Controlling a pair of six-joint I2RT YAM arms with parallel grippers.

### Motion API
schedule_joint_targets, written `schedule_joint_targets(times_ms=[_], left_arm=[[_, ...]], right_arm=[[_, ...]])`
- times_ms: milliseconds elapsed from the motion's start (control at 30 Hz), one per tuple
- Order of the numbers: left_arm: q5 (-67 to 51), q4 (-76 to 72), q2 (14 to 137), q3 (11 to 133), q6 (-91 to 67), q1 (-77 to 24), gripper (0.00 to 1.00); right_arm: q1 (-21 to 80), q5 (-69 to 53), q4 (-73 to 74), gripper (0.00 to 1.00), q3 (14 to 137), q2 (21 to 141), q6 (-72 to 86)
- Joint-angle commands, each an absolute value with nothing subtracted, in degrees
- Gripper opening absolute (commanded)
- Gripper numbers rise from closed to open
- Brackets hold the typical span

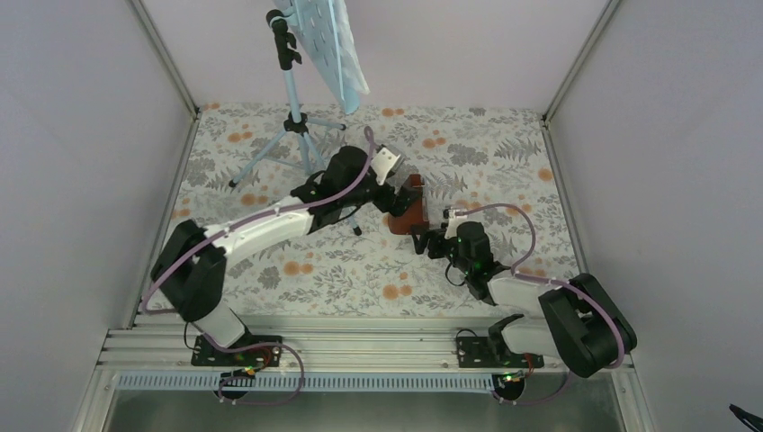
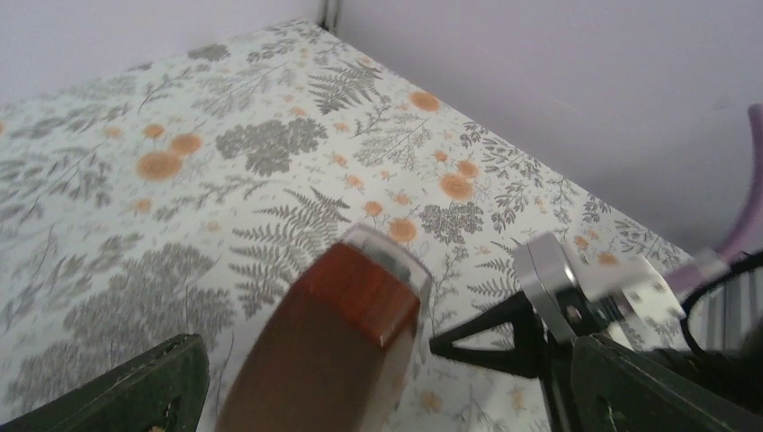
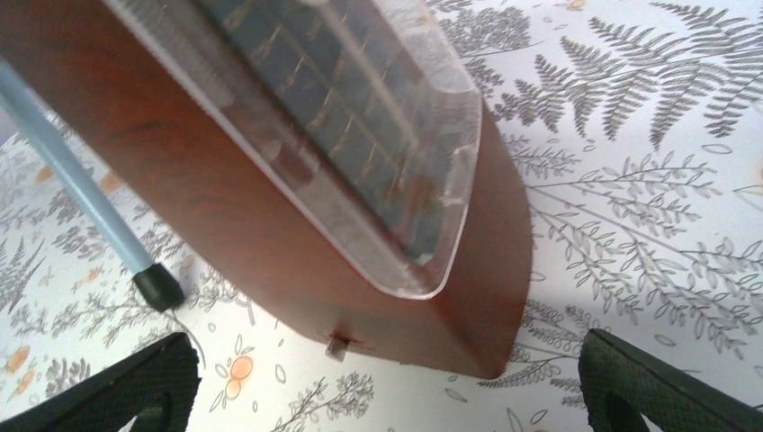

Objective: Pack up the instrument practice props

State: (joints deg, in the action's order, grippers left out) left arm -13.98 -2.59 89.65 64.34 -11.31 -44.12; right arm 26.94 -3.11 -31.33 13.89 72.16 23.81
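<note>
Metronome (image 1: 412, 211): rests on the floral tabletop (image 1: 504, 153) near its centre, just right of the nearest rubber foot (image 3: 155, 286) of the music stand (image 1: 292, 117). Its clear front cover (image 3: 360, 135) faces the right wrist camera.

Left end effector (image 1: 396, 200): fingers spread wide, one on each side of the narrow top of the metronome. The left wrist view shows bare tabletop between each finger and the wood, so there is no contact.

Right end effector (image 1: 423, 239): fingers spread, facing the wide lower part of the metronome from the near side. Both pads (image 3: 117, 387) are short of it.

Music stand: upright at the far left of the tabletop, with its hole-dotted plate (image 1: 328, 45) tilted
</note>
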Motion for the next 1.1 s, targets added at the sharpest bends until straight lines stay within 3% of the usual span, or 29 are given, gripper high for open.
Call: schedule_joint_targets(times_ms=[0, 500, 833, 1067], left_arm=[[-20.3, -5.6, 96.1, 70.8, -2.2, -42.6, 1.00], [-24.0, -10.9, 107.6, 76.5, -2.2, -41.1, 0.99], [-27.7, -11.1, 108.9, 75.2, 1.5, -41.1, 0.64], [-32.3, -10.5, 109.4, 74.4, 4.7, -41.0, 0.53]], right_arm=[[27.8, -3.2, -39.8, 1.00, 10.9, 73.1, 20.9], [34.3, 10.9, -35.7, 1.00, 19.7, 86.5, 18.5], [35.9, 11.4, -35.8, 0.99, 21.0, 92.3, 17.8], [36.3, 13.9, -34.9, 0.97, 22.4, 94.6, 18.3]])
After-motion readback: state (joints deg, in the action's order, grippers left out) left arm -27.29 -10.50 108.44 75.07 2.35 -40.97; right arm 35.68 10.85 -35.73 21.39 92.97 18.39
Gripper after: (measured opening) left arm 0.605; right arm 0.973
